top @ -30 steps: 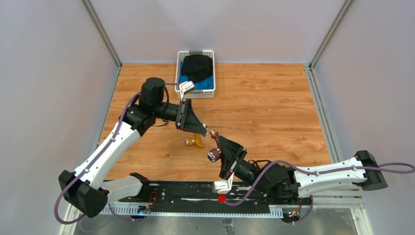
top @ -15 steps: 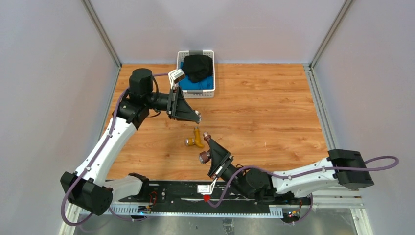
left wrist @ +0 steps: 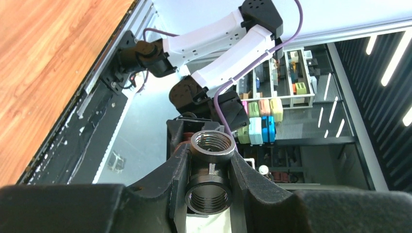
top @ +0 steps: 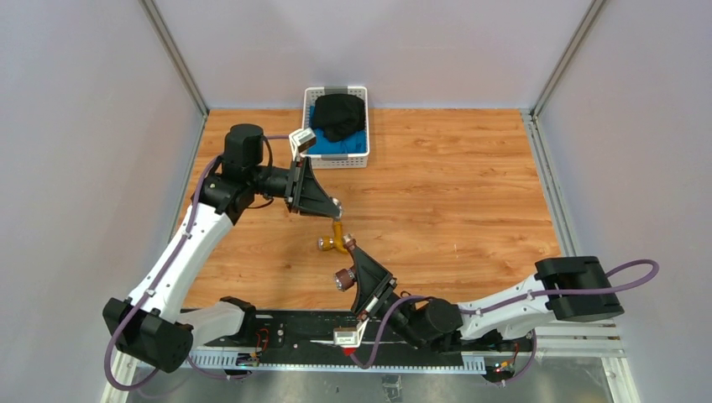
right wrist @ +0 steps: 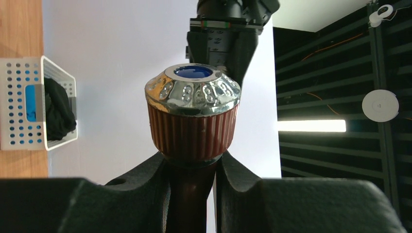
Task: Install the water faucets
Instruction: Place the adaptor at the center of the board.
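Near the middle of the top view, the brass faucet [top: 337, 235] lies on the wooden surface [top: 453, 193] between the tips of the two claws. Just above it in frame, the left claw [top: 335, 204] clamps a grey threaded fitting [left wrist: 210, 167]. Below it, the right claw [top: 353, 250] grips the reddish-brown faucet [right wrist: 193, 116] by its stem.

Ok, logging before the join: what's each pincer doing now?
Left pincer: shut on the grey threaded fitting.
Right pincer: shut on the reddish-brown faucet.
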Motion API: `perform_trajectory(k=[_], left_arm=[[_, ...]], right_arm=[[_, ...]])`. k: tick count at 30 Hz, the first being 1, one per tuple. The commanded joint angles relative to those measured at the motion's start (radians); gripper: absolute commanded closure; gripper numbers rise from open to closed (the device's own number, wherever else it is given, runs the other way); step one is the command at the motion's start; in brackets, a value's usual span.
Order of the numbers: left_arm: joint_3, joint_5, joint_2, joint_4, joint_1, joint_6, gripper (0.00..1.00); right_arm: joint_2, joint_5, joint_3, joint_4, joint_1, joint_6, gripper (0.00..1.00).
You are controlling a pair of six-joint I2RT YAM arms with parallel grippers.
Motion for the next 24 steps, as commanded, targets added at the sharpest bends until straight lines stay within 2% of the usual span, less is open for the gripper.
perform_trajectory(k=[1, 8, 16, 20, 22, 24], left_arm=[[-0.029, 0.026, -0.056, -0.108, 0.004, 0.037, 1.00], [-0.122, 0.022, -0.159, -0.119, 0.001, 0.034, 1.00], [-0.173, -0.001, -0.191, -0.226, -0.011, 0.162, 1.00], [-0.157, -0.082, -0.171, -0.227, -0.013, 0.176, 1.00], [-0.148, -0.160, -0.149, -0.228, -0.013, 0.204, 1.00], [-0.147, -0.307, -0.124, -0.228, -0.021, 0.245, 1.00]], right_arm=[[0.024, -0.006, -0.015, 0.147, 0.059, -0.109, 1.00], [0.048, 0.000, -0.035, 0.238, 0.118, -0.138, 1.00], [0.033, -0.012, -0.016, 0.259, 0.117, -0.098, 1.00], [-0.090, 0.086, 0.055, 0.156, 0.106, 0.123, 1.00], [-0.195, 0.146, 0.089, -0.059, 0.079, 0.353, 1.00], [-0.322, 0.172, 0.150, -0.410, 0.016, 0.707, 1.00]])
